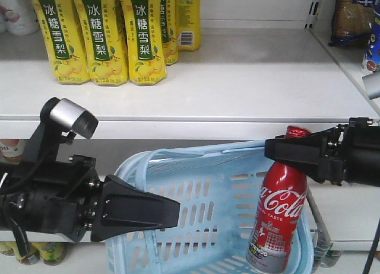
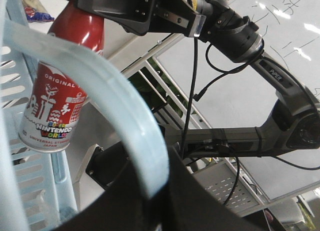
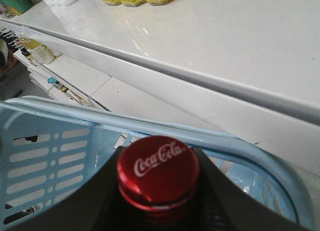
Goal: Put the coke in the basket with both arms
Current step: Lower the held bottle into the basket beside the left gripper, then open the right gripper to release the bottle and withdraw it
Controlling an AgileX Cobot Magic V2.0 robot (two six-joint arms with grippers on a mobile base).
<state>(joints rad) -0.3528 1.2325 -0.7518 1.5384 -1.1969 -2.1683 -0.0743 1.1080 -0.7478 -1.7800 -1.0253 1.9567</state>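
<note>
White store shelf point(image 1: 237, 84) runs behind and above the light blue slotted plastic basket point(image 1: 219, 167), whose opening tilts toward the front camera. Black wedge-shaped left gripper point(image 1: 175, 212) sits at the basket's left end, jaws closed on its pale blue handle point(image 2: 115, 106). Right gripper point(image 1: 276, 150) is at the basket's right end, pinched narrow round the neck of the red Coca-Cola bottle with red cap point(image 1: 282, 209). Bottle hangs upright beneath it, across the basket's right wall; inside or in front, cannot tell.
</note>
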